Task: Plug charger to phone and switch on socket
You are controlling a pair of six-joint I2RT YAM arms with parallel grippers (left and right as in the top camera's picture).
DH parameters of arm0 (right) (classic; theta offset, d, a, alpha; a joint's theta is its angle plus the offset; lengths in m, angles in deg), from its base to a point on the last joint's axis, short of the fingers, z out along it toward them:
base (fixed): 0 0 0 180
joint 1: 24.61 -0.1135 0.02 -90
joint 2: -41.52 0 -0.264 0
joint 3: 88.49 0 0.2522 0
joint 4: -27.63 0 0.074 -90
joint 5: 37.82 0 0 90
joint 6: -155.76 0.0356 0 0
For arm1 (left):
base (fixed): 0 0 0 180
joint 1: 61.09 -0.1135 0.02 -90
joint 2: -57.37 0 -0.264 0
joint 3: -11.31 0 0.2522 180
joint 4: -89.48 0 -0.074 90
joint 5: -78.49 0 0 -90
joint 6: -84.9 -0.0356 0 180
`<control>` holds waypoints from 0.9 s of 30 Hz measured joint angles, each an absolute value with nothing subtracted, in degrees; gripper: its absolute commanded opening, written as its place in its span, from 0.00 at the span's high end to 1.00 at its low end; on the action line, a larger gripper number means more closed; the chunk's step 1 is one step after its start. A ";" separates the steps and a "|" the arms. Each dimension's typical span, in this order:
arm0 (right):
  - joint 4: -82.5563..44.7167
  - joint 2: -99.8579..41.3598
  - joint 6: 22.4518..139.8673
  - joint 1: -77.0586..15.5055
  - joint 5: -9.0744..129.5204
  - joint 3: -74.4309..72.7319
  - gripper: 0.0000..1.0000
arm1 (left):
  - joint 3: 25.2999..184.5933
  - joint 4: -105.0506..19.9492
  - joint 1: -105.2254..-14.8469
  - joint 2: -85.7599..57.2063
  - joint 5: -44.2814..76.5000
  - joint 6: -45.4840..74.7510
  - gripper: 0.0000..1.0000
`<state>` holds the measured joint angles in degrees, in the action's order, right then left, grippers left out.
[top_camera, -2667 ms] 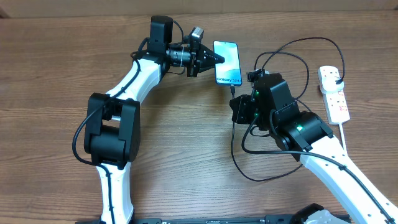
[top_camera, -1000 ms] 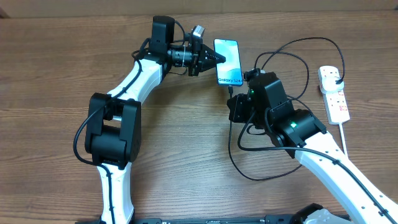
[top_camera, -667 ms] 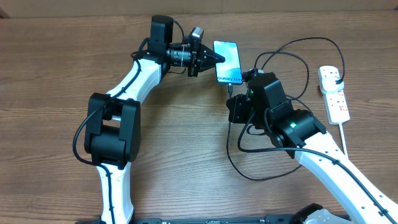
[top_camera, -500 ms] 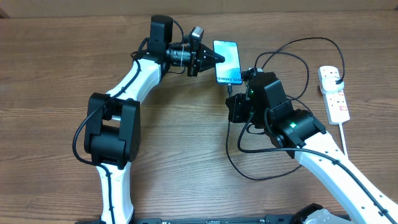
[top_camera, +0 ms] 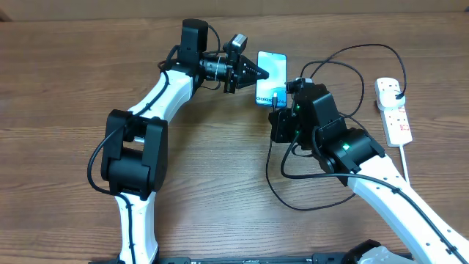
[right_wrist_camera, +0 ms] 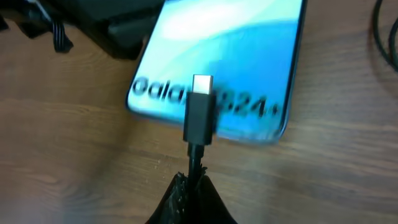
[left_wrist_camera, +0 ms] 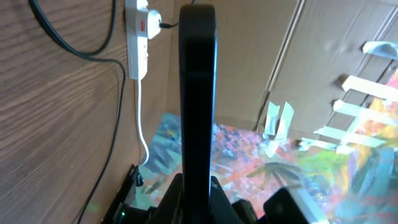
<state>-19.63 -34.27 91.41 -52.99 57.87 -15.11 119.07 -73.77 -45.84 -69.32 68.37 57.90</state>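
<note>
Right end effector (right_wrist_camera: 190, 190) pinched shut on the charger (right_wrist_camera: 200, 109), tip over the phone's (top_camera: 271, 77) lower edge; left end effector (top_camera: 258, 72) clamping the phone. Wood-grain tabletop (top_camera: 66, 81), cardboard wall (left_wrist_camera: 311, 62) beyond the phone — socket (top_camera: 392, 110) well right of phone. Since before — phone shifted right, tilted up.

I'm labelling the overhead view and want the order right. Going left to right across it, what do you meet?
left end effector → phone → socket. The right end effector and the charger overlap the phone's span, so they are left out.
</note>
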 measured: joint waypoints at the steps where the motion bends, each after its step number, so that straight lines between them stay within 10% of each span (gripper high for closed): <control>1: -20.35 -34.27 91.43 -52.99 58.44 -15.11 0.96 | 119.07 -73.77 -45.88 -69.32 67.71 57.92 0.96; 27: -20.64 -34.29 91.39 -53.10 60.78 -15.11 0.96 | 119.07 -78.56 -47.94 -69.32 65.88 57.62 0.96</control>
